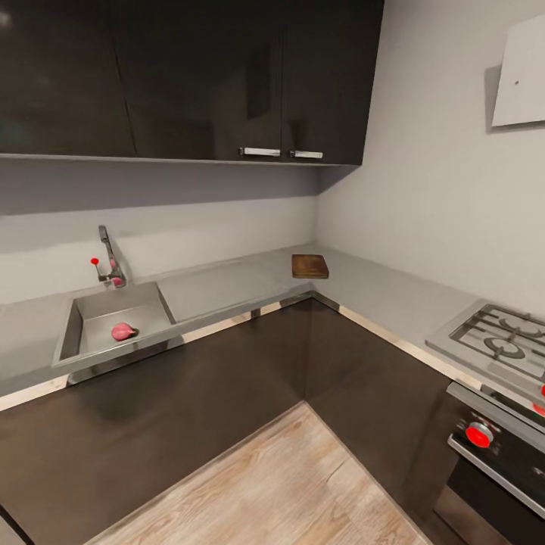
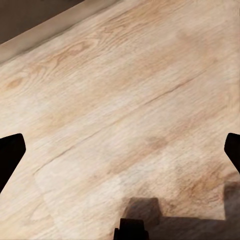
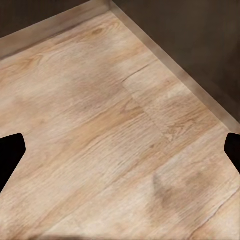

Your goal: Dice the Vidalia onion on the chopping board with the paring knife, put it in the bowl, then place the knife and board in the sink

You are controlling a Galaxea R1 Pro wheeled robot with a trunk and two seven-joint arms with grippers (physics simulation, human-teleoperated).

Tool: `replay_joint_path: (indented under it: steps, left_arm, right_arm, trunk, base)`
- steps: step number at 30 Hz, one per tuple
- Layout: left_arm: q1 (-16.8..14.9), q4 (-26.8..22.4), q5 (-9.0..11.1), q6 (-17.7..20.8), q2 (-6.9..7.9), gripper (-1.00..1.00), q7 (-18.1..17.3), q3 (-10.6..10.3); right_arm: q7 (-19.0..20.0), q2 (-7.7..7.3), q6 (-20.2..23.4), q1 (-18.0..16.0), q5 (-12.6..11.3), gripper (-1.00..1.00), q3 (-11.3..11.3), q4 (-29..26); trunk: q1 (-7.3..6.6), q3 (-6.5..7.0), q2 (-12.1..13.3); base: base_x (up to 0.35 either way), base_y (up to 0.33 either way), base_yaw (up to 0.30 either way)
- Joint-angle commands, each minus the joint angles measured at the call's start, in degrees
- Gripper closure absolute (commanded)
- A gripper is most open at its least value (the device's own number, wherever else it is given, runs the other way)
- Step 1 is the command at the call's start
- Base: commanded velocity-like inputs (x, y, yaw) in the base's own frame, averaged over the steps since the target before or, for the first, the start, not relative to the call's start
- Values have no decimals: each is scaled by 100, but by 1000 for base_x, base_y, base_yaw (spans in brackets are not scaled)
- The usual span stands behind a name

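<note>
Room: an L-shaped kitchen corner with dark cabinets, a grey countertop (image 1: 227, 284) and a pale wooden floor (image 1: 280, 484).
Sink: the steel sink (image 1: 72, 333) is set into the countertop at the left, tap (image 1: 110, 257) behind it.
Onion: the pinkish Vidalia onion (image 1: 123, 331) lies on the sink floor, near its front wall.
Board: the chopping board (image 1: 310, 266) sits in the far corner of the countertop, well apart from the sink.
Stove: a gas hob (image 1: 499, 341) with red knobs stands at the right.
Left gripper: the left gripper (image 2: 120, 150) points down at the floor, fingers spread wide, holding nothing.
Right gripper: the right gripper (image 3: 120, 150) is likewise spread wide over the floor and empty.
Risk: the onion is round, so a careless pinch could likely roll it away across the basin; reaching in low might knock the sink's rim.
</note>
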Motion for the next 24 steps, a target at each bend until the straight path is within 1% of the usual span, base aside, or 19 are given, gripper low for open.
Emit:
replay_joint_path:
  steps: [1,2,24]
  left_arm:
    - [-5,4,10,-18,0,-100,0,5]
    - [-5,4,12,-18,0,-100,0,5]
    - [-3,-3,15,-9,2,-100,0,14]
  right_arm:
    - [-8,1,-17,-3,2,-100,0,3]
    - [-8,1,-16,-3,2,-100,0,3]
    - [-8,1,-17,-4,2,-100,0,3]
  trunk:
    - [0,-6,-3]
    - [0,-6,-3]
    - [-484,389,879]
  base:
    - [1,0,0]
    - [1,0,0]
    - [0,0,0]
